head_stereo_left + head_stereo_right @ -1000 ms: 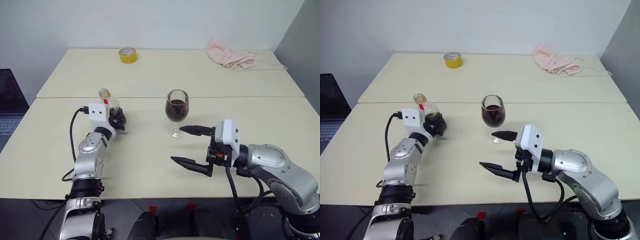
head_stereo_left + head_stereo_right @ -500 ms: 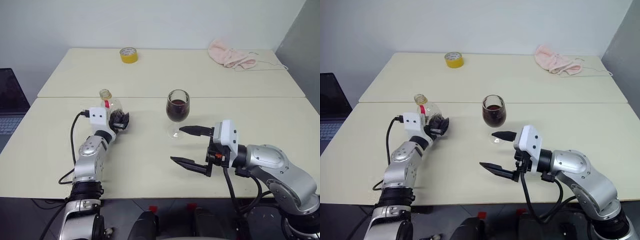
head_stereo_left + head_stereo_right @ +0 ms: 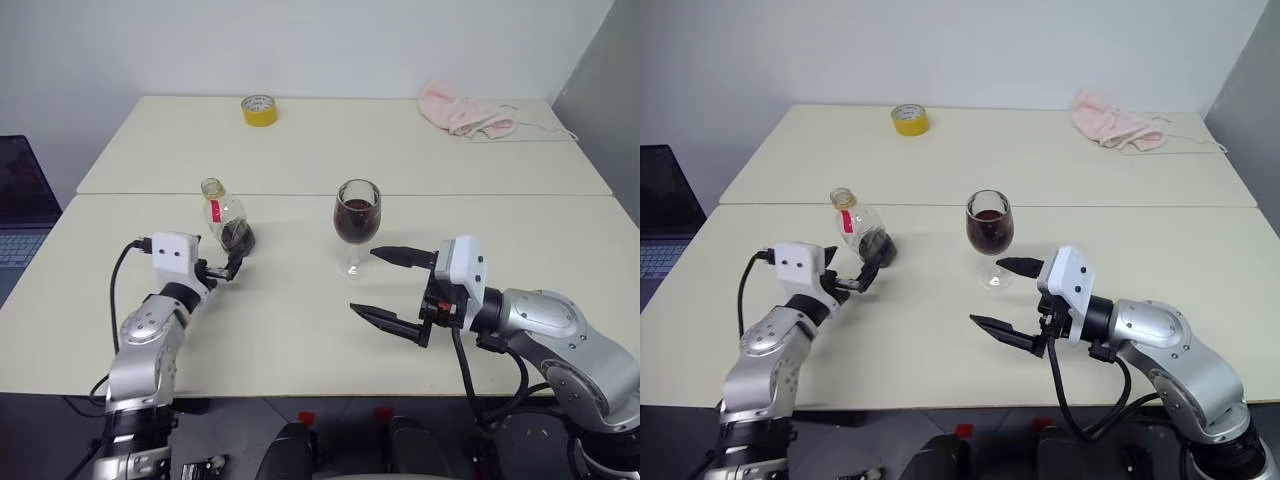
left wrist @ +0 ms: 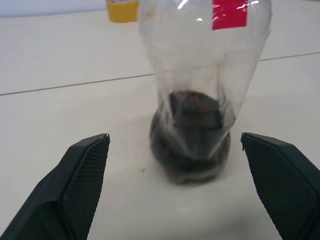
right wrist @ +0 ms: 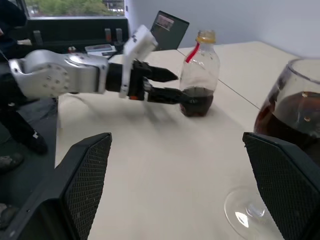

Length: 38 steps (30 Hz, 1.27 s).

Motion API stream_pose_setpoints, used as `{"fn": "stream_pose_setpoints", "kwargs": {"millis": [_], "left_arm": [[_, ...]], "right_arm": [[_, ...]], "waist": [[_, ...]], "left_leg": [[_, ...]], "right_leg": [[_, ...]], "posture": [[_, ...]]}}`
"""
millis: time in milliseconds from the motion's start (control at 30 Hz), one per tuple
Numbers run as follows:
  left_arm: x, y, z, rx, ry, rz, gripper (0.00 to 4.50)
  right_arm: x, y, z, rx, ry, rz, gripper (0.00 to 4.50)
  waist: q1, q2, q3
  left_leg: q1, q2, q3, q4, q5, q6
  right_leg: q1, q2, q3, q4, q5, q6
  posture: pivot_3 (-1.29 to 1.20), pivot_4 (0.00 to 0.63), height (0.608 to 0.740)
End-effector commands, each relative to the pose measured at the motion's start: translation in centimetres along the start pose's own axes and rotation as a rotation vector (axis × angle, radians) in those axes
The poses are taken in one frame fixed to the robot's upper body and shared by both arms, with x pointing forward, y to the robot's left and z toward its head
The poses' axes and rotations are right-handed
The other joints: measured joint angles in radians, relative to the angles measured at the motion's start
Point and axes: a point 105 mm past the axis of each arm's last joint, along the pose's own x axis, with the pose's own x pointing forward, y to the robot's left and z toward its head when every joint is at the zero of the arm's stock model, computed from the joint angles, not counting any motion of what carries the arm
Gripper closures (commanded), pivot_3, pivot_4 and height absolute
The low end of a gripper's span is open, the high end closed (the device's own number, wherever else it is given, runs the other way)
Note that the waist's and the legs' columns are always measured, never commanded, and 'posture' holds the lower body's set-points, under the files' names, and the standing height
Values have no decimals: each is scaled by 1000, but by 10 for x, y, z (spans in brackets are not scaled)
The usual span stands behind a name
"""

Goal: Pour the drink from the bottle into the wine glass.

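Beige table: bottle upright, neck cut off in left wrist view; both tools released.

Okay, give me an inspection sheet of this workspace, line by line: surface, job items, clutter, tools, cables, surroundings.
Surface: two pale tables pushed together, a seam between them.
Job's things: bottle upright on the near table, a little dark drink left in its base; wine glass upright to its right, bowl partly filled with dark drink.
Clutter: yellow tape roll and pink cloth on the far table.
Tools: left tool open, just short of the bottle, holding nothing; right tool open, beside the glass foot, empty.
Cables: black cable looping off the left wrist; black cable under the right forearm.
Surroundings: plain wall; laptop at the far left.
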Motion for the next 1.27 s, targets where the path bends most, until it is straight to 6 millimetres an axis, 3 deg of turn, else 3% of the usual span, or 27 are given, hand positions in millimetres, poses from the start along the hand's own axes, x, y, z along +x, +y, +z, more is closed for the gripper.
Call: {"fn": "stream_pose_setpoints", "kwargs": {"millis": [33, 200, 367, 500, 867, 1267], "left_arm": [[-12, 4, 13, 27, -9, 7, 37], [-21, 2, 22, 64, -29, 22, 37], [-23, -7, 33, 55, -90, 15, 37], [-29, -27, 34, 40, -137, -17, 37], [-31, -37, 28, 26, -171, 26, 37], [-33, -36, 32, 38, -218, 69, 37]], "right_arm": [[-5, -7, 5, -45, -45, -79, 0], [-14, -22, -11, -34, -58, -225, 0], [-34, -53, -30, -23, -116, -606, 0], [-44, -43, -53, -20, -96, -717, 0], [-68, -45, -95, 83, -28, -980, 0], [-76, -58, -107, 130, -43, -1070, 0]], "waist": [[1, 0, 0], [2, 0, 0], [2, 0, 0], [2, 0, 0], [2, 0, -1], [2, 1, -1]], "left_leg": [[0, 0, 0, 0, 0, 0], [0, 0, 0, 0, 0, 0], [1, 1, 2, -1, 0, 0], [1, 1, 3, -1, 0, 0], [13, 8, 7, -10, 0, 0], [14, 9, 7, -12, 0, 0]], "right_leg": [[0, 0, 0, 0, 0, 0], [1, 0, 0, 0, 0, 0], [1, 0, 1, 0, 0, 0], [0, 0, 2, 0, 0, 0], [7, 6, 4, -4, 0, 0], [8, 7, 4, -6, 0, 0]], "posture": [[0, 150, 740], [0, 150, 740], [0, 150, 740], [0, 150, 740], [0, 150, 740], [0, 150, 740]]}}
